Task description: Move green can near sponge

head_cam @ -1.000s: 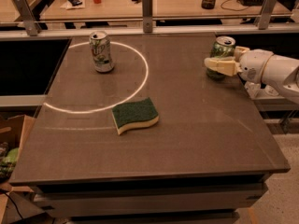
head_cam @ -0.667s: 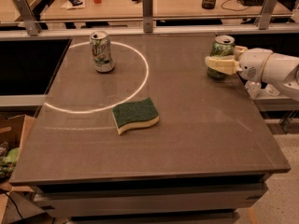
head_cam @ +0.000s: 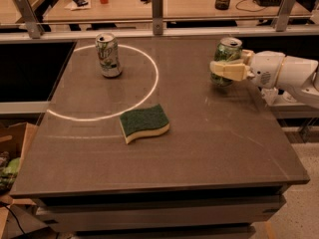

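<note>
I have the gripper [head_cam: 222, 67] clamped around the green can [head_cam: 229, 51], one pale finger across its front. It sits well to the right of the sponge [head_cam: 144, 123] and further back on the table [head_cam: 209, 153]. I cannot tell whether the can's base touches the tabletop or hangs just above it. My main worry is the grip: it takes the can about mid-body, and a thin can may dent or twist in the jaws if I swing it quickly toward the sponge. If the base drags on the surface, the can may tilt and slip out. I cannot see whether it is empty, so a tilt might also spill. Coming in too low, I could knock the sponge and shove it away from the drop spot. The other can [head_cam: 108, 55], back and to the left of the sponge, stands well off the likely path, so I judge it a small risk.
</note>
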`<state>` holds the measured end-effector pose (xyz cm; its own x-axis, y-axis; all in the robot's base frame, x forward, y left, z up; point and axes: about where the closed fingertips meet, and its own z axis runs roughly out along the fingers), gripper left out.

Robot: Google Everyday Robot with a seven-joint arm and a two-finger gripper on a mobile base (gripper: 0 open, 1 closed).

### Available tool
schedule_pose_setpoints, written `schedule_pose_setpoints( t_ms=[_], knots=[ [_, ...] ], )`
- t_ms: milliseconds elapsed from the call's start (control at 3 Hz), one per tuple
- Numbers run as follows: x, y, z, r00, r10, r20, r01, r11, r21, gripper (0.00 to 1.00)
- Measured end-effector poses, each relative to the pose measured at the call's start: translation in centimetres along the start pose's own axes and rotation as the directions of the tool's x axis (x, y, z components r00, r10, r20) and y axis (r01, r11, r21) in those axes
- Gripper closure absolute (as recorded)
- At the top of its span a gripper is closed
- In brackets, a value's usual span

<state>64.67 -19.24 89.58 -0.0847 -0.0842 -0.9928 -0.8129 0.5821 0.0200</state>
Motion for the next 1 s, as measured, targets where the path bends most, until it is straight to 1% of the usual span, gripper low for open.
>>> schedule_pose_setpoints(
  t_ms=[333, 667, 1000],
  knots=[
    [-0.3, 3.6, 1.3, 0.999, 0.041, 0.026, -0.038, 0.9931, -0.111, 1.00],
    [-0.4, 4.1, 1.5, 0.999, 0.044, 0.028, -0.040, 0.9911, -0.127, 1.00],
    [-0.4, 4.6, 1.9, 0.999, 0.031, 0.024, -0.027, 0.9898, -0.140, 1.00]
  ],
)
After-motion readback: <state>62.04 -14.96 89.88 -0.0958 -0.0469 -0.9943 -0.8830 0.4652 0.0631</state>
